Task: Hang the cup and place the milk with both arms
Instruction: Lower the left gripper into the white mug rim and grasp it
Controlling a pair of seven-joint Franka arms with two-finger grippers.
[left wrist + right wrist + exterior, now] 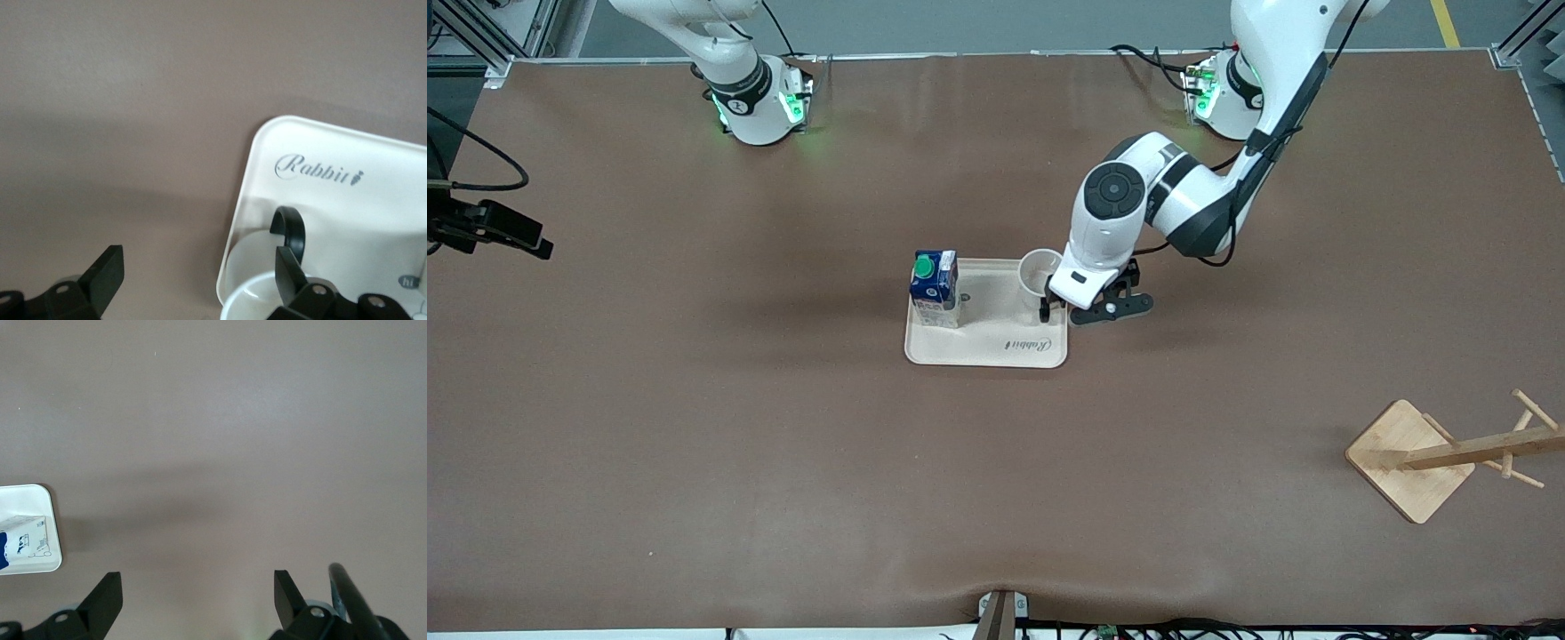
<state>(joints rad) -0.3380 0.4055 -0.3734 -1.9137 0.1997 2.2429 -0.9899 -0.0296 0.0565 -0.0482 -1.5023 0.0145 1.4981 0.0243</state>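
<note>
Front view: milk (935,289) upright.

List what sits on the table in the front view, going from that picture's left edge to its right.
milk → tray → cup → wooden rack

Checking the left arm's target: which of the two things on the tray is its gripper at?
The cup: the open left gripper is at its handle. The milk stands apart at the tray's other end.
</note>
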